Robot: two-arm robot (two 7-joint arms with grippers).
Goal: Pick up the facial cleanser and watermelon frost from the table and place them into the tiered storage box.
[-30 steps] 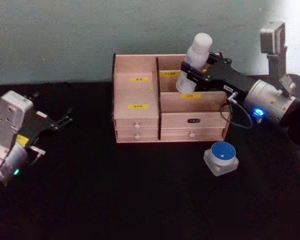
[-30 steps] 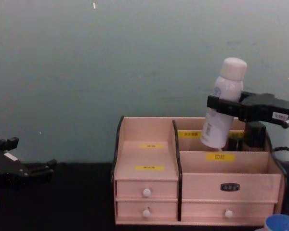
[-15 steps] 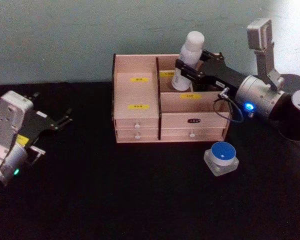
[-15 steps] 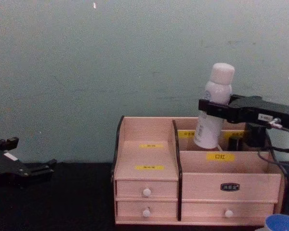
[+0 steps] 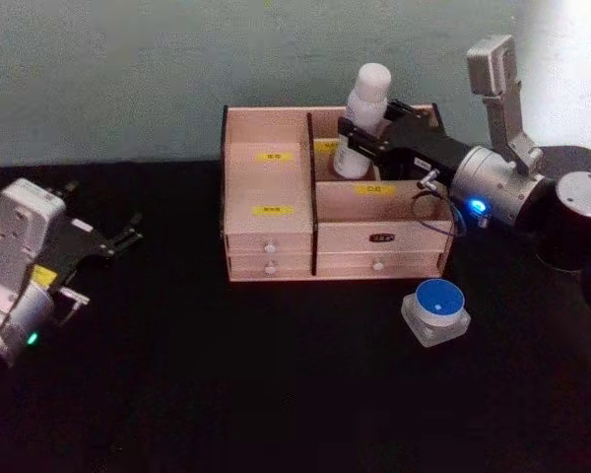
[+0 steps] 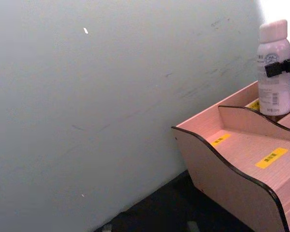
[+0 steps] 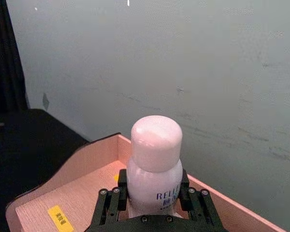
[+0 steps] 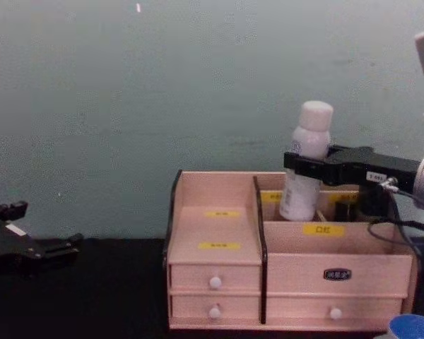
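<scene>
Head view shows the right tool [image 5: 362,136] reaching in from the right, over the back of the tiered storage box [image 5: 276,236]. Its two fingers are clamped on the middle of the facial cleanser [image 5: 366,99], a white bottle with a round cap. The bottom of the bottle is down inside the back right part of the box. The bottle leans a little. I cannot tell if its bottom touches the floor of that part, because the walls hide it.

The watermelon frost [image 5: 435,310], a small pot with a blue lid, sits on the black table [image 5: 227,374] just in front of the box's right corner. The left tool [image 5: 103,222] rests far off on the left side, with its fingers apart and nothing in them.

What could go wrong? I think the bottle may tip over if the tool lets go while it leans or hangs above the floor. It could fall against a wall or lie down flat. The fingers sit close to the thin walls, so opening wide or pulling away sideways could bump the box and push it. Coming back low, the arm could also knock the blue pot.
</scene>
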